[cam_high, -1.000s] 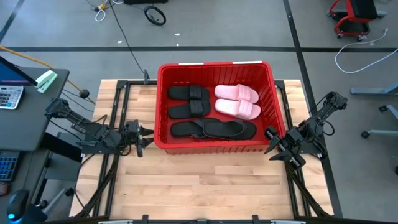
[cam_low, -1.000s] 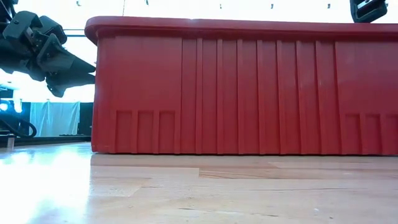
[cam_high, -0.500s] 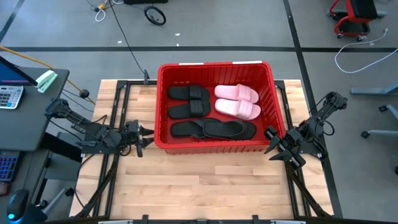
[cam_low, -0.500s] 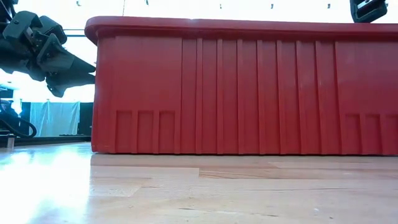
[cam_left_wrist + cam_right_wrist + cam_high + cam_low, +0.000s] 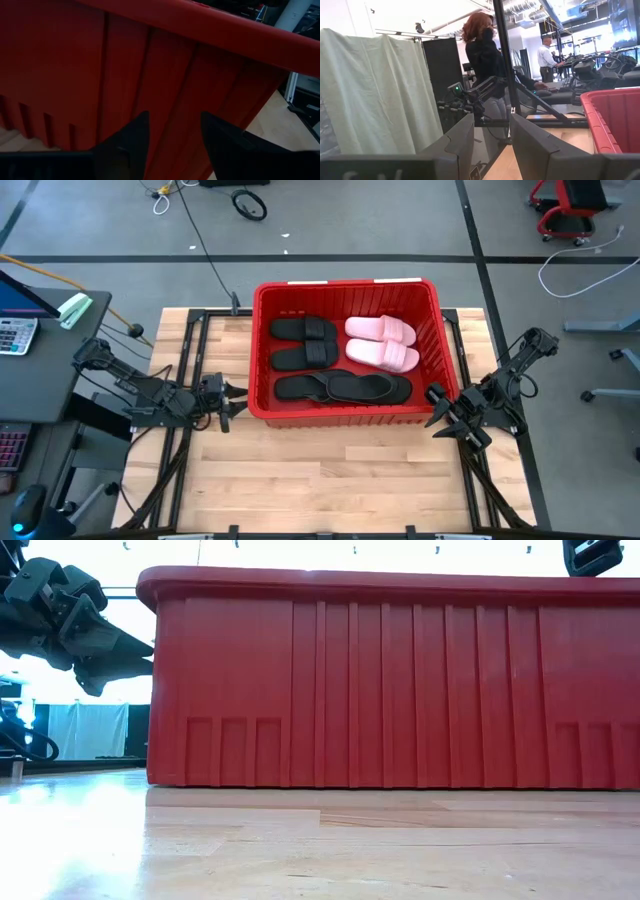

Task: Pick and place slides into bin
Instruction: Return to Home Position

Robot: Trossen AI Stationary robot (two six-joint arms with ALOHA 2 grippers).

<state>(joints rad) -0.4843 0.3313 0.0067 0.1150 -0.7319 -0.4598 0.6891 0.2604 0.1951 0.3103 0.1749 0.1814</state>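
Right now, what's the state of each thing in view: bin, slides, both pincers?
bin: upright on the table, sandals inside.
pink slides: in the bin, side by side.
black slides: in the bin, side by side.
flip-flops: in the bin, along a long wall.
left pincer: open, empty, outside the bin.
right pincer: open, empty, outside the bin.

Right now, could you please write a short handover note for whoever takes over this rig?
Left end effector: open, empty, outside the red bin, beside its left wall.
Right end effector: open, empty, by the bin's right front corner, outside it.
Pink slides, black wide-strap slides and black flip-flops lie inside the bin.
Done: all six are binned.
Left: probably only parking both arms.
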